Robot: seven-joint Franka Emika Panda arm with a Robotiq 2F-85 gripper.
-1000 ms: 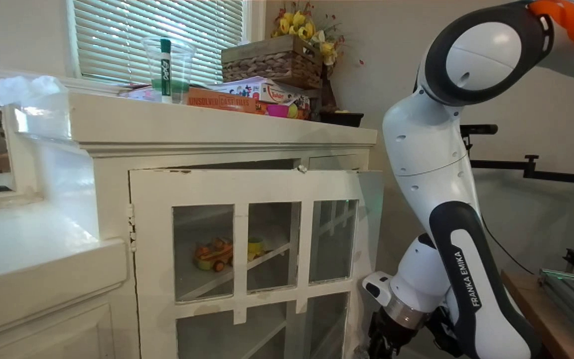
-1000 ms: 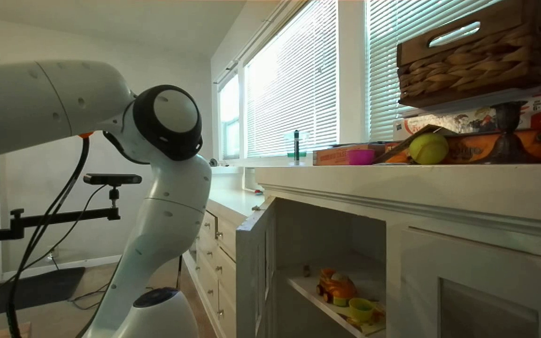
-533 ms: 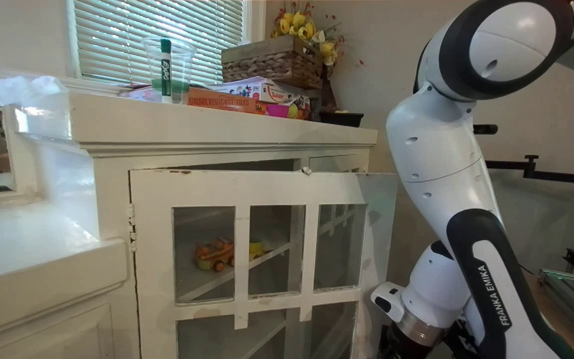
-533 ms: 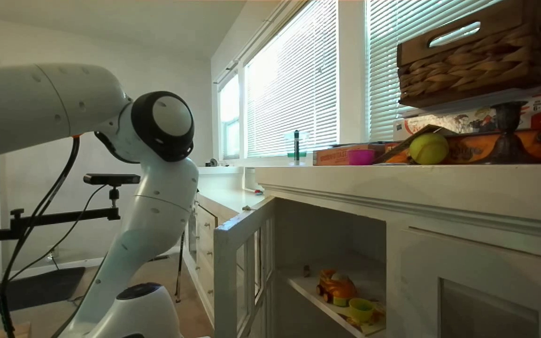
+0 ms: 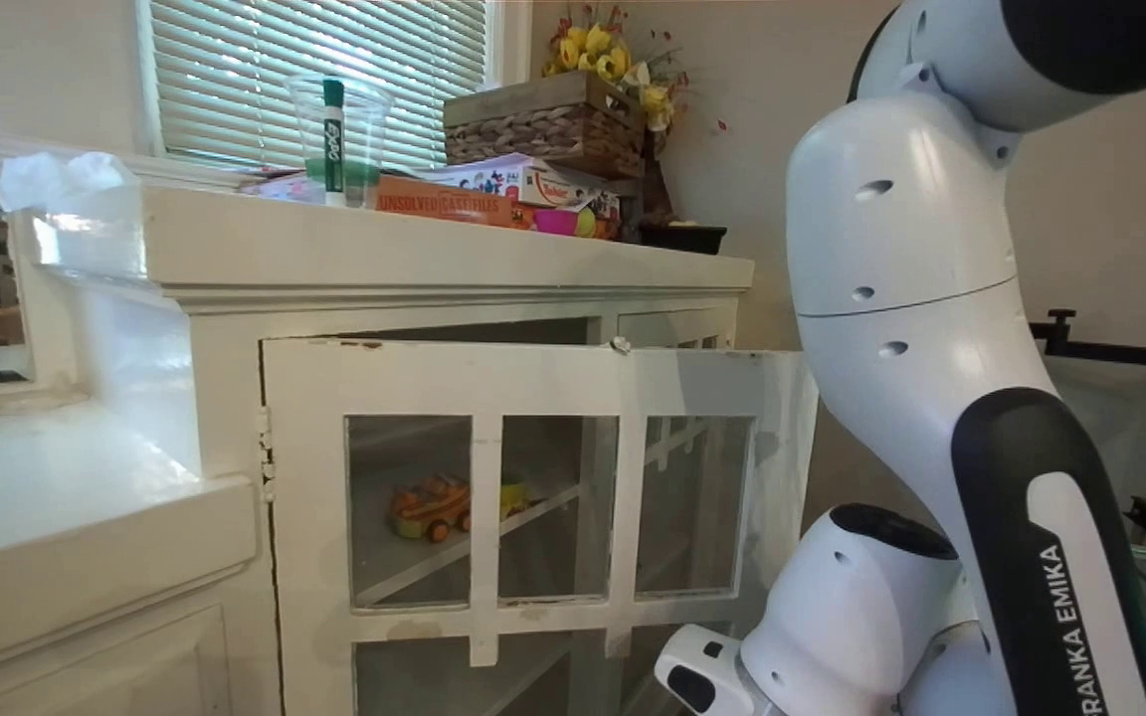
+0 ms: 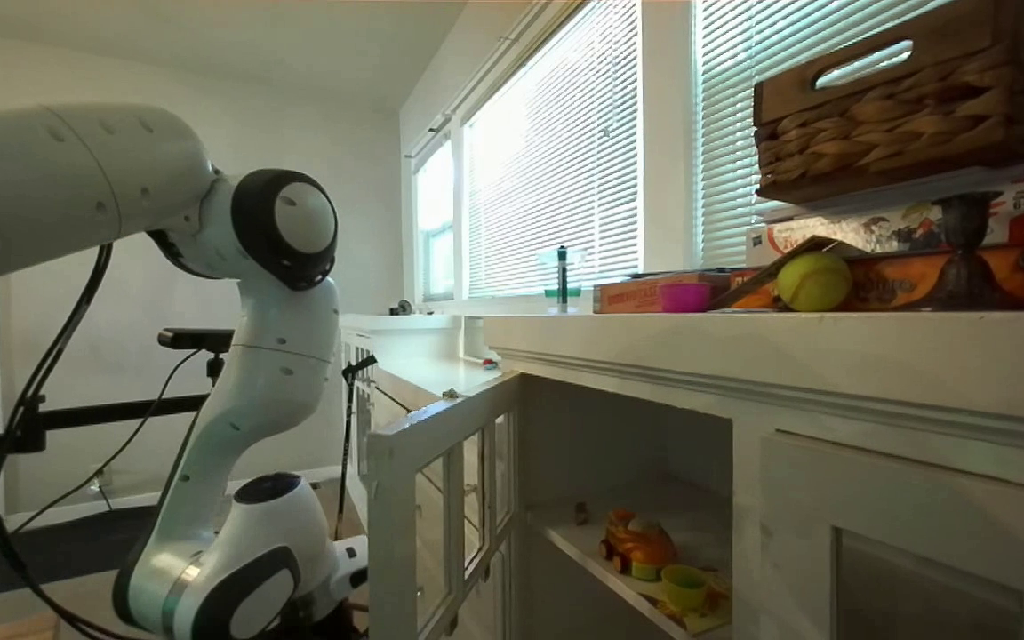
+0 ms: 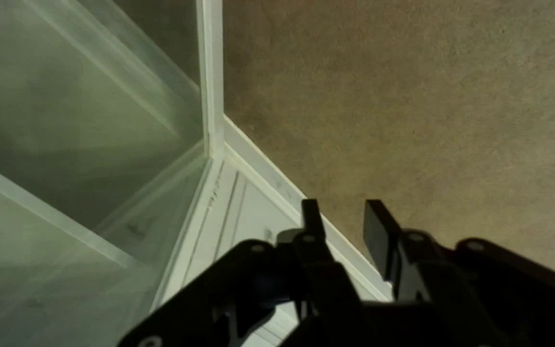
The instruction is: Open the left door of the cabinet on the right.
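The left door (image 6: pixel 453 507) is found at seven o'clock in an exterior view, swung out from the cabinet (image 6: pixel 788 348). The end effector (image 7: pixel 340 231) is parted, nothing held between its fingers. Opening is judged nearly done; any push on the door's outer face should be avoided. Inside, an orange toy vehicle (image 6: pixel 641 538) and yellow-green cup (image 6: pixel 684 585) are shelved.

brownish floor (image 7: pixel 403 120) (dark mat (image 6: pixel 90 538) atop)

The left door (image 6: pixel 453 511) of the cabinet (image 6: pixel 747 498) stands open in an exterior view, the arm (image 6: pixel 285 382) bent down beside its free edge. Inside, an orange toy car (image 6: pixel 641 540) and a yellow-green cup (image 6: pixel 684 588) share a shelf (image 6: pixel 579 540); the other door (image 6: pixel 921 507) is closed.
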